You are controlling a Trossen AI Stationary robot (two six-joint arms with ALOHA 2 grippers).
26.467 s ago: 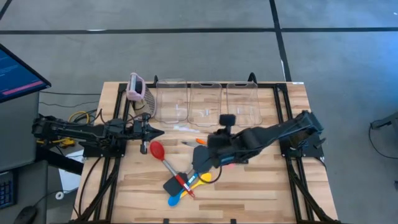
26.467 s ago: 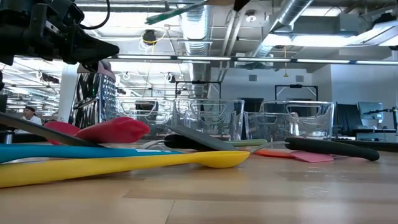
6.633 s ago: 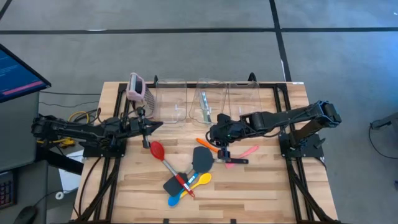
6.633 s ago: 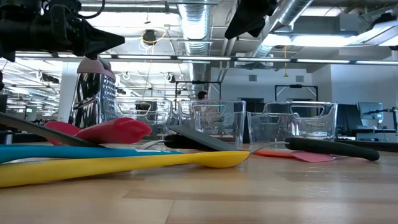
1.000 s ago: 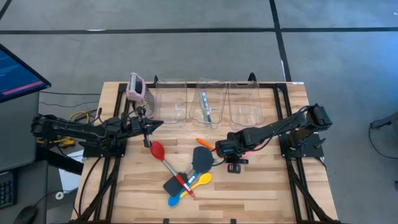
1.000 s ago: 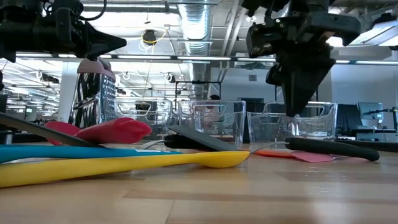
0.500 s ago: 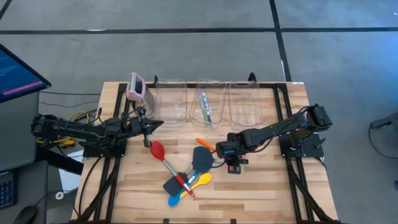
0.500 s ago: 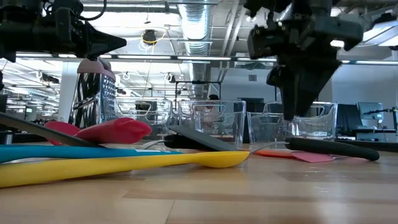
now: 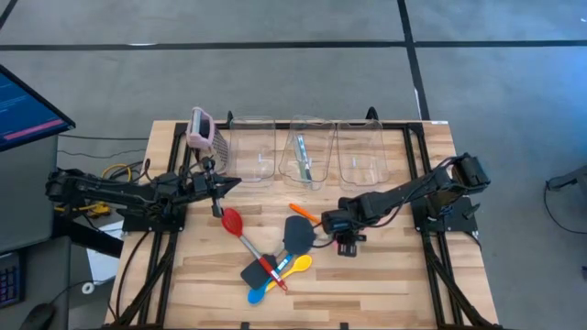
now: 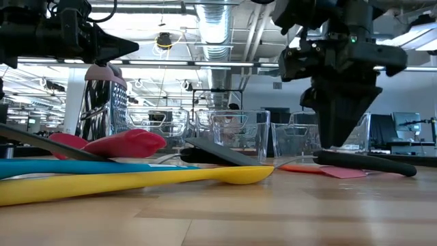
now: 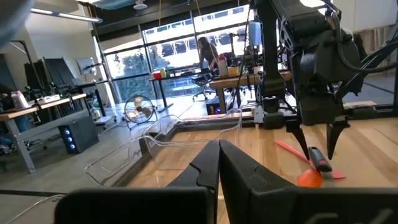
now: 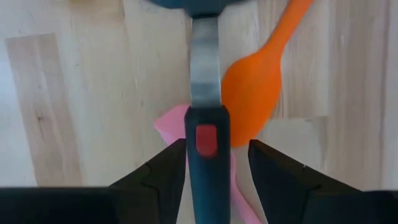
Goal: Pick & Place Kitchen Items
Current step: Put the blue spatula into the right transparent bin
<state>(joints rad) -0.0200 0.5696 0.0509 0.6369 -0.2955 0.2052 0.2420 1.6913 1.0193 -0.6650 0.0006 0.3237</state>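
**Landmark:** middle bin [image 9: 305, 158], the centre 1 of 3 clear bins standing in a row along the table's far edge.

**Placed, 1 item:** clear-teal tool [image 9: 302, 159], lying inside the middle bin. The bins to either side of it show nothing inside, as far as the high view tells.

**Left on the table, by judgement most of the job:**
- black spatula [image 9: 299, 233], nearer the camera than the middle bin, its dark handle [image 12: 206, 152] running between the right arm's fingers.
- orange spatula [image 12: 258, 93], just beside that handle and partly under it.
- pink spatula [image 12: 176, 124], flat beneath both.
- red spoon [image 9: 231, 221], toward the left arm from the middle bin.
- pile of a second black spatula, yellow spoon [image 9: 295, 264] and blue spoon [image 9: 260, 293], farthest from the middle bin, at the table's near side.

**Pincers:**
- right gripper [image 12: 209, 163]: down over the black spatula's handle, fingers parted on either side of it with a gap on each side; not yet clamped.
- left gripper [image 9: 234, 186]: fingers pressed together, carrying nothing, waiting off to the left of the middle bin near the pink-topped grater [image 9: 202, 128].

**Writing and brands:** none legible on any item. The handle bears a small red square inset [image 12: 206, 140], without text. A screen at the room's left edge is too small to read.
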